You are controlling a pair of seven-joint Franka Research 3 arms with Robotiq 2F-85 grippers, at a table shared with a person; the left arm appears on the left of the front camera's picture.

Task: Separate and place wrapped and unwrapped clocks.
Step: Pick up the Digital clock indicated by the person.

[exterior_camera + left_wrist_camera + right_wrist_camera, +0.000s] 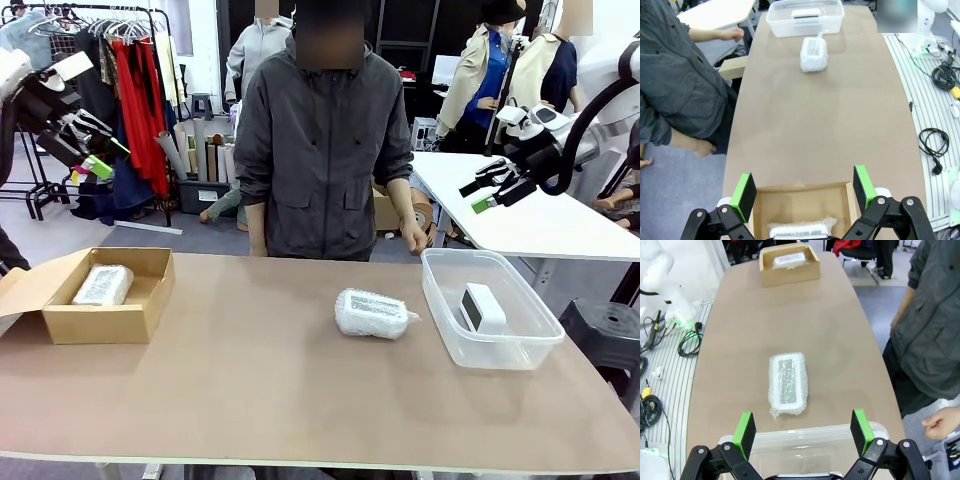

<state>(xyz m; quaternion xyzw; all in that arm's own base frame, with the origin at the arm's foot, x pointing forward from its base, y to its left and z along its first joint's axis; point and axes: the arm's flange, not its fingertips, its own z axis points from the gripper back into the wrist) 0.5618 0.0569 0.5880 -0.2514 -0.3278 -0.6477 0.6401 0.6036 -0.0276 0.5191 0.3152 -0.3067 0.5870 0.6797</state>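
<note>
Brown table [250, 400], seen from the robot's side. The first wrapped clock [103, 285] lies inside the open cardboard box [100, 322] at the left end. The second wrapped clock [372, 313] lies on the bare table near the middle, just beside the clear plastic tub [500, 352], which holds the unwrapped white clock [483, 307]. The left gripper [804, 187] hangs above the box and the right gripper [803, 427] above the tub; both have their fingers spread apart, grasping nothing.
</note>
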